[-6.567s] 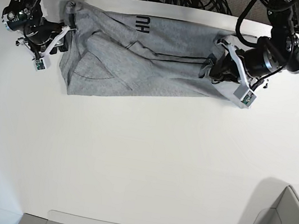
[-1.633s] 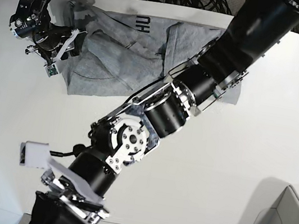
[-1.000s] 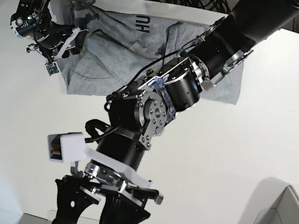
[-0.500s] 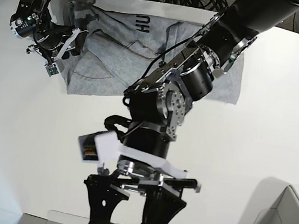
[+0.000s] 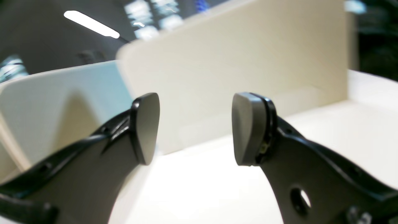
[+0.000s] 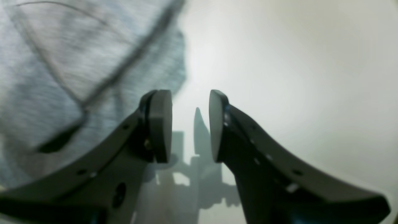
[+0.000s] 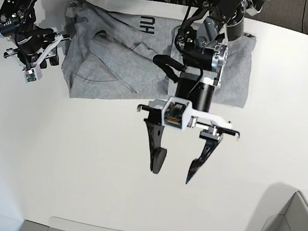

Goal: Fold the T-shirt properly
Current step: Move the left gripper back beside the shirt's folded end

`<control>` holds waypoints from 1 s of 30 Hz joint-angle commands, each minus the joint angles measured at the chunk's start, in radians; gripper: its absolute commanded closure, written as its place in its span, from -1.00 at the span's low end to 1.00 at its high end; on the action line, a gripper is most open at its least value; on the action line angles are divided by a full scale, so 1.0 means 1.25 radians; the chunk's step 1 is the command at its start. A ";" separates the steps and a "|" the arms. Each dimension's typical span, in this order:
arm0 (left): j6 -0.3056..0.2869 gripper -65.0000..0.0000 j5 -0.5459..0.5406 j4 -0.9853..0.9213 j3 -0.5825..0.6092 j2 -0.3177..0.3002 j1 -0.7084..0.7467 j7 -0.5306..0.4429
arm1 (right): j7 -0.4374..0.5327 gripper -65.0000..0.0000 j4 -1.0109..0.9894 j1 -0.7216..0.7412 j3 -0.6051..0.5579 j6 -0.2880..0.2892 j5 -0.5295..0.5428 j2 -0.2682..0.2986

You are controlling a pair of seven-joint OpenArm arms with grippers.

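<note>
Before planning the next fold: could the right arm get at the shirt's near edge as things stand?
Probably yes: the right gripper is open and empty beside the shirt, with only bare table between them.

Black arms, white camera blocks, each pincer (image 7: 175, 159) with seemingly grey pads (image 5: 245, 127).

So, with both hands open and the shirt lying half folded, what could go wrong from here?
The left hand hangs open over bare table, far from the T-shirt; swinging back, it might drag the folded right part open. The right hand is open just beside the shirt's edge and holds nothing. The wrinkled left part may bunch if it is grabbed carelessly.
</note>
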 commanded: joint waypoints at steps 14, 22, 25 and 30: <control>0.030 0.24 -0.069 0.021 -0.022 -0.080 0.314 -0.274 | 0.013 0.37 0.014 0.009 0.098 0.097 0.015 0.038; 0.092 0.84 -0.073 0.021 -0.120 -0.081 0.400 -0.343 | 0.013 0.37 0.008 0.009 0.098 0.097 0.014 0.070; 0.092 0.69 -0.084 0.021 -0.153 -0.082 0.424 -0.362 | 0.013 0.37 -0.010 0.014 0.125 0.097 0.018 0.086; 0.098 -0.36 -0.195 0.021 -0.171 -0.137 0.440 -0.365 | 0.013 0.37 -0.044 0.036 0.151 0.098 0.015 0.089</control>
